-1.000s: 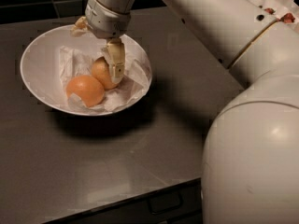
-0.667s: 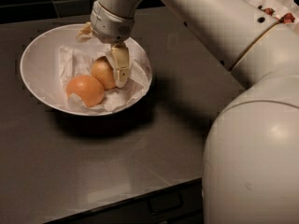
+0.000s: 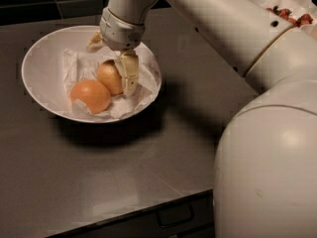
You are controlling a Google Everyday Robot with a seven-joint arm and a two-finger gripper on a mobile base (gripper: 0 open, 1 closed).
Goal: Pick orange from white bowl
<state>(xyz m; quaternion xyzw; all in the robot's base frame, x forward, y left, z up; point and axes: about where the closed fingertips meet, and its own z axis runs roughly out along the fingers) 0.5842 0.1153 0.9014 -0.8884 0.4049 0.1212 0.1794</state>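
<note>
The white bowl (image 3: 39,58), lined with crumpled white paper, sits at the left of the dark counter. Two fruits lie in it. The orange (image 3: 109,78) is the paler, yellowish one at the middle. A deeper reddish-orange fruit (image 3: 90,96) lies to its front left, touching it. My gripper (image 3: 111,68) reaches down into the bowl from above and is open. One beige finger (image 3: 130,73) stands against the orange's right side. The other finger (image 3: 94,40) shows at the back left, above the paper. The orange rests on the paper.
A second white bowl with red berries (image 3: 287,9) stands at the back right, partly behind my arm. My large white arm (image 3: 267,148) fills the right side. The counter's front edge (image 3: 148,209) has a drawer handle below it.
My gripper has moved down a little, so more of the orange shows to the left of the finger. Both fruits lie where they were.
</note>
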